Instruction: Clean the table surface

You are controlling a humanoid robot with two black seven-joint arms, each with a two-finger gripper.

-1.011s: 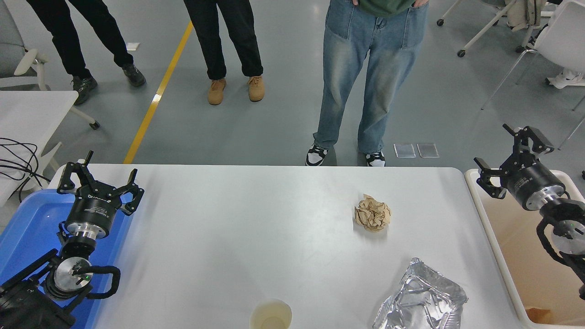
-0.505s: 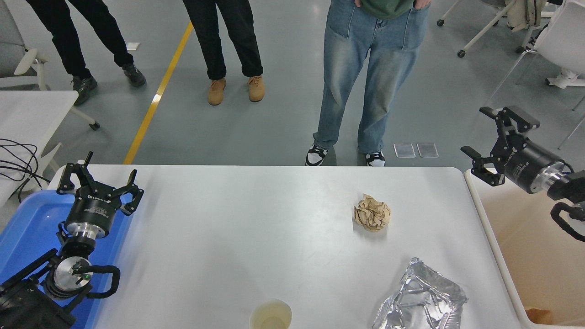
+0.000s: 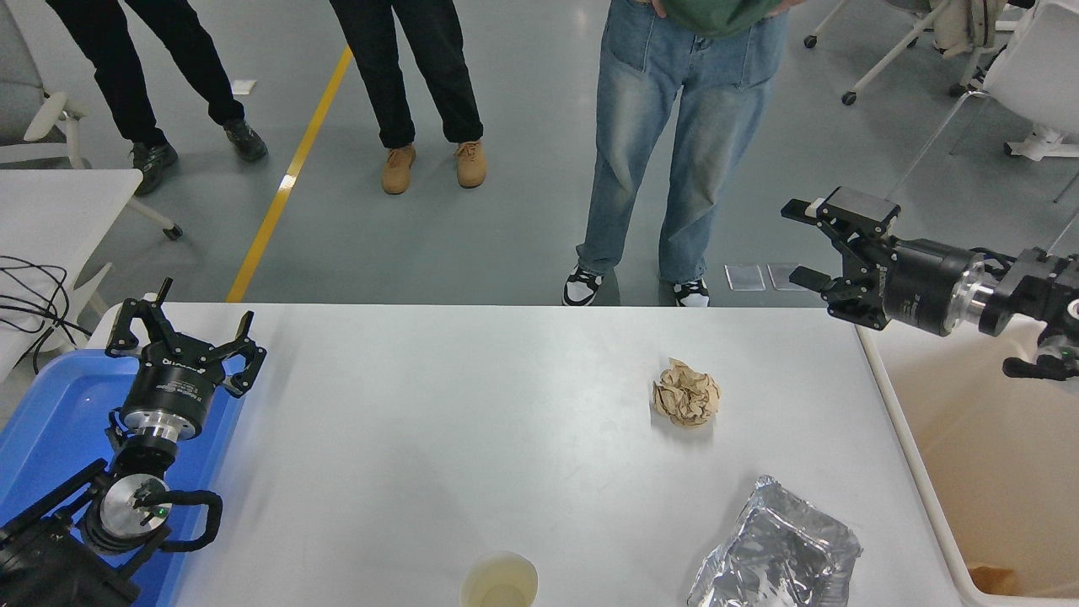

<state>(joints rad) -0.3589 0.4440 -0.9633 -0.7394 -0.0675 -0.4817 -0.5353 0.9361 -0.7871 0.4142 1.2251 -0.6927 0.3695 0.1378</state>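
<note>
**Head view: bench stock, near to far**

Near edge: paper cup [image 3: 499, 582], upright, pale liquid or residue inside; crumpled foil bag [image 3: 775, 556] just right of it.
Mid bench: crumpled brown paper ball [image 3: 687, 393], alone, untouched.
White bench surface [image 3: 438, 438]: spans the middle of the frame; three litter items remain on it.
Left: blue tray [image 3: 50, 421], bare where visible; left gripper [image 3: 181, 337] parked above it, fingers spread, holding nothing.
Right: cream bin [image 3: 995, 472], a brown scrap in its near corner.
Change: right gripper [image 3: 809, 240], over the bin a second ago, has swung up and inward above the bench's far right corner, fingers apart, empty. Judged: returning for another item, likeliest the paper ball.
Far: three persons standing.
</note>
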